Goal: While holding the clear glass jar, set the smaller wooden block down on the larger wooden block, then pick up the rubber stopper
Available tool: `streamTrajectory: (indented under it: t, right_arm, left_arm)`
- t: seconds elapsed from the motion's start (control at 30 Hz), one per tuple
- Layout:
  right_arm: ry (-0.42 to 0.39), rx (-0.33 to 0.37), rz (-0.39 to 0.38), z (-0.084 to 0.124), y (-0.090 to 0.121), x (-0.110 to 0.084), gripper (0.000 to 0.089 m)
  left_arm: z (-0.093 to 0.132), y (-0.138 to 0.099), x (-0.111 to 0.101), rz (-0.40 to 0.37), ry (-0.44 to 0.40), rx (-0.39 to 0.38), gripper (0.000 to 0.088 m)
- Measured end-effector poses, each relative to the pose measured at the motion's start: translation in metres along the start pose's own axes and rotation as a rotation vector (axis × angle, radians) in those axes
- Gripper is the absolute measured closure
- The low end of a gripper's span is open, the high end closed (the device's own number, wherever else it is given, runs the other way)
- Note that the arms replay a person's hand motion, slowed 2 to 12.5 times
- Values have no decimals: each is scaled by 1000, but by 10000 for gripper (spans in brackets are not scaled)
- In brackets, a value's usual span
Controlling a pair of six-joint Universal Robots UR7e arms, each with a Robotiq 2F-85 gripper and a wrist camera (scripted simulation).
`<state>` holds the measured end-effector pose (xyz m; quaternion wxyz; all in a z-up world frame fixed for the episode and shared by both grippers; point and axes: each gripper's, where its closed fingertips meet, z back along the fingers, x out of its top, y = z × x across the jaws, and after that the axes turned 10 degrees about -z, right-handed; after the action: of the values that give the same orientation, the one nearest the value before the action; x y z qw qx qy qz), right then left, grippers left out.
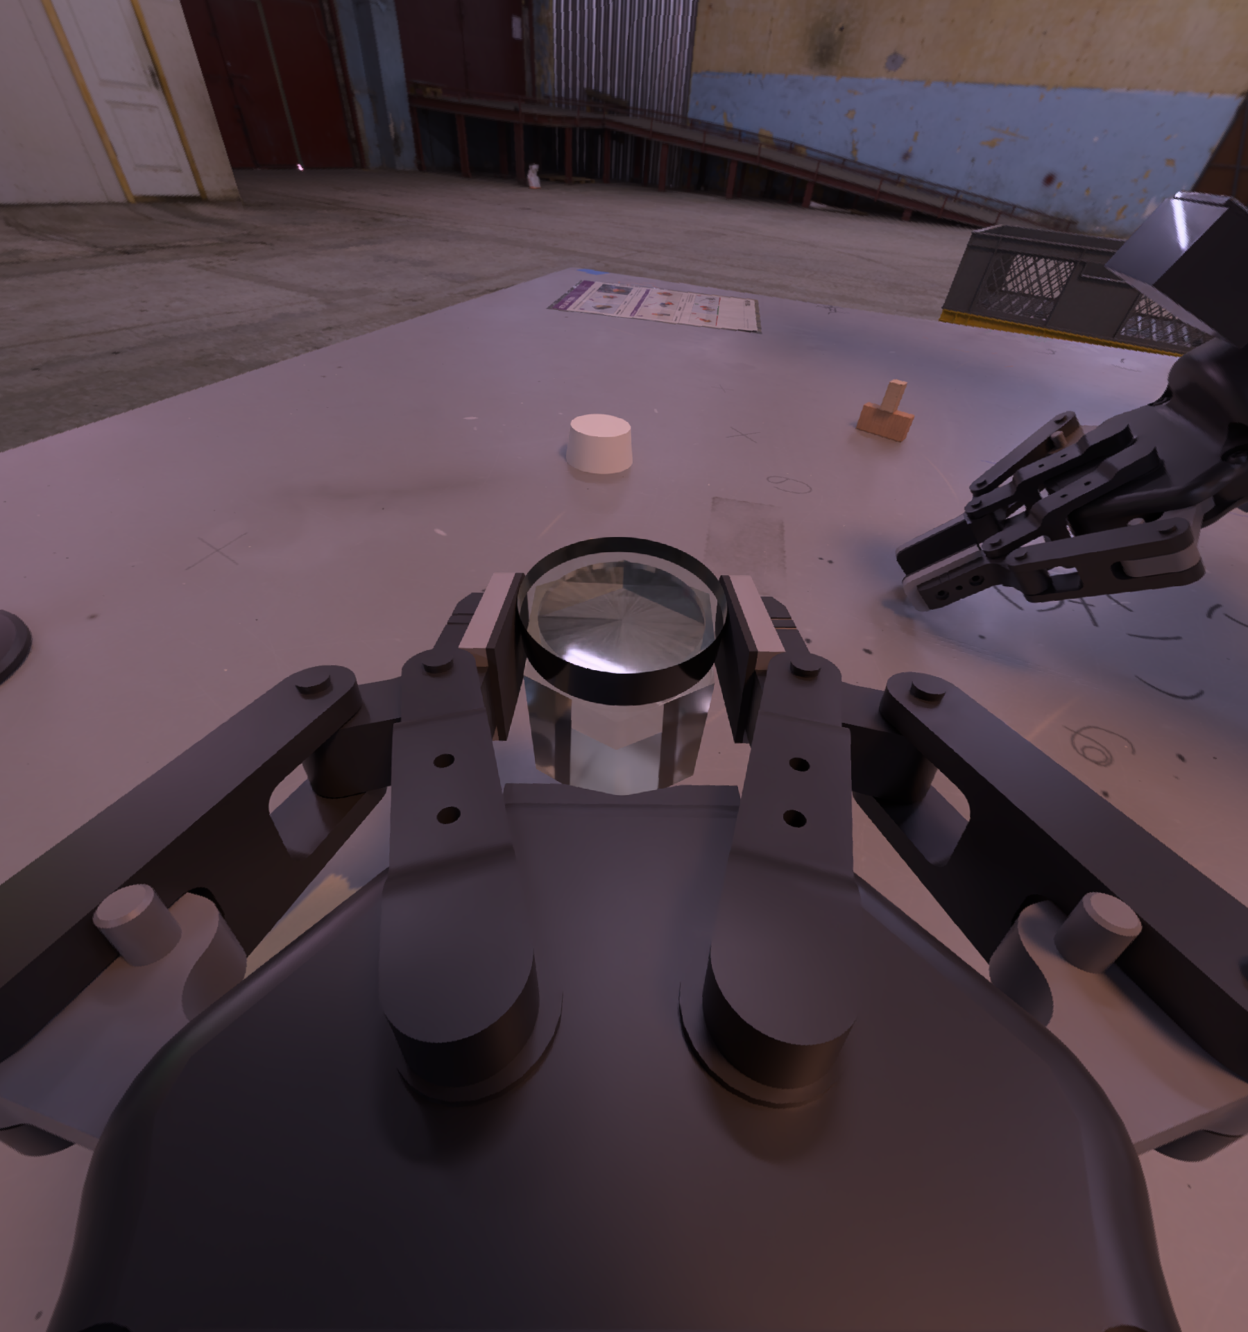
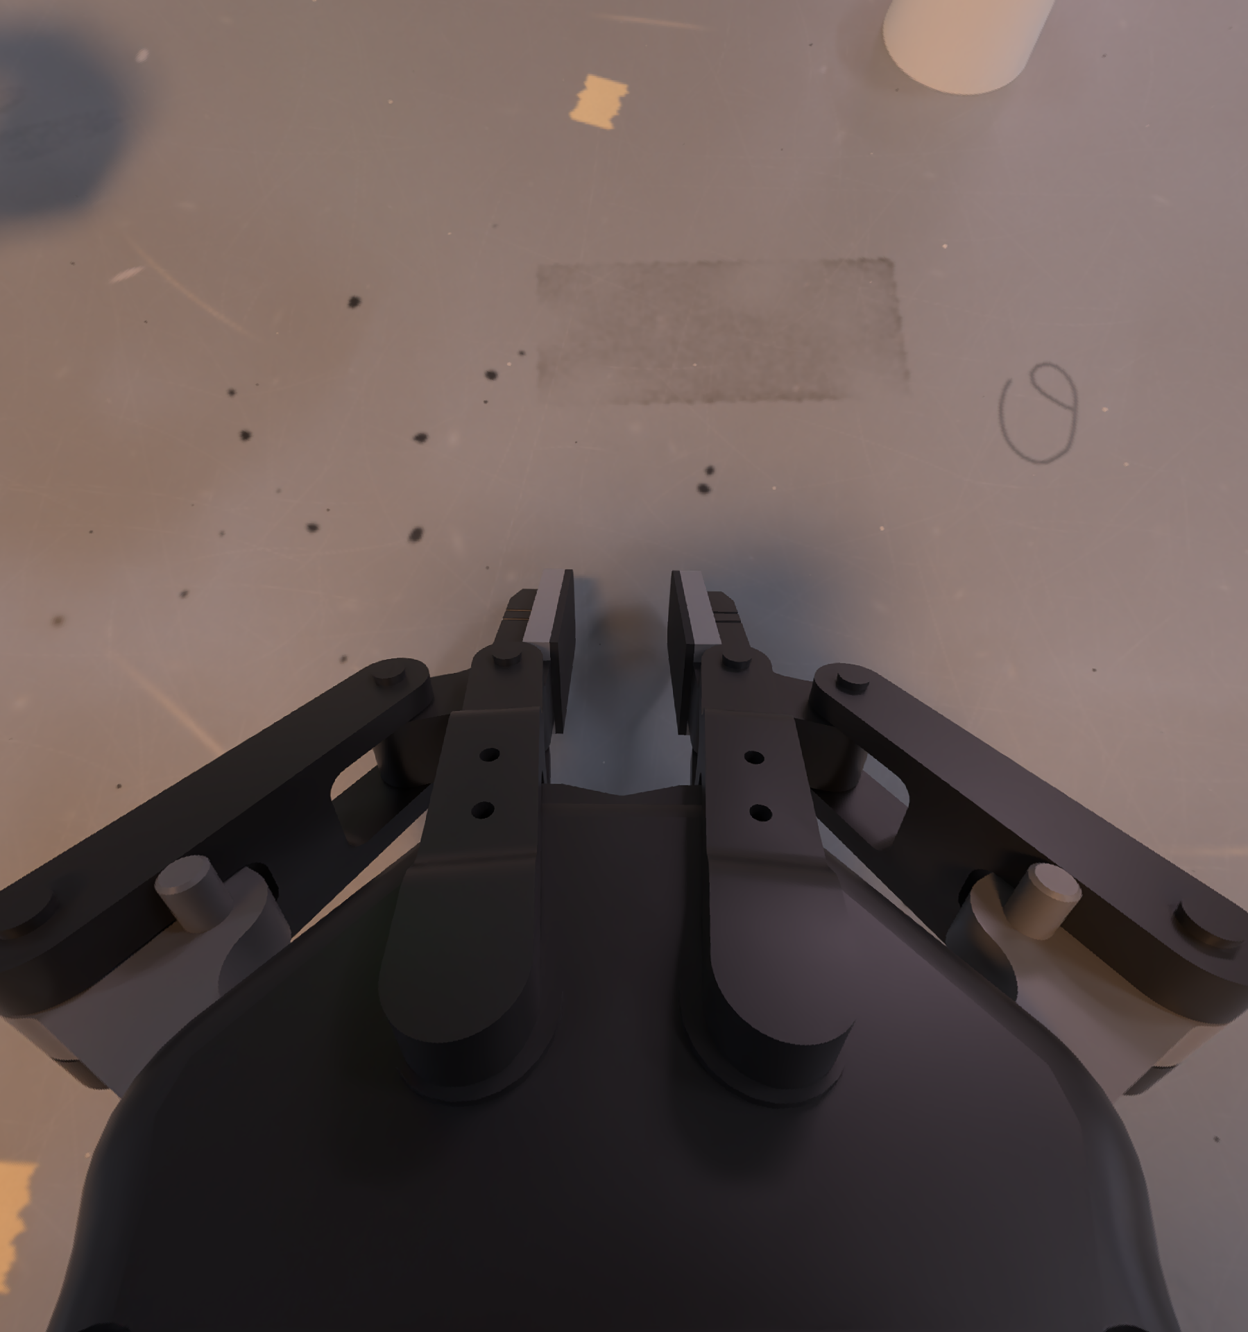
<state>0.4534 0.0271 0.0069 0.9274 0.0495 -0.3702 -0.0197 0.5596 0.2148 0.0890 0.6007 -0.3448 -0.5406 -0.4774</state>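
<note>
Left claw [image 1: 619, 634] clamped on jar [image 1: 619, 667] above tabletop [image 1: 318, 468], right claw [image 2: 621, 634] empty, narrowly parted, low over tabletop – stopper [image 1: 599, 443] beyond jar, small block [image 1: 895, 398] upright on large block [image 1: 883, 422], far right

The stopper [image 2: 963, 40] is running off the top edge in the right wrist view, only its lower part showing. The jar [image 1: 619, 677] is losing its base behind the left end effector [image 1: 619, 620]. The small block [image 1: 894, 398] on the big block [image 1: 884, 424] is showing too small to tell its seating. The right end effector [image 1: 920, 576] arm is getting cut by the right edge
</note>
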Motion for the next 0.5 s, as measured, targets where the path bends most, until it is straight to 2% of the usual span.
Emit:
streamTrajectory:
  t: [0.5]
  right_arm:
    - [23,79,-59,2,8,-4,651]
  left_arm:
    - [1,1,0,1,1,5,419]
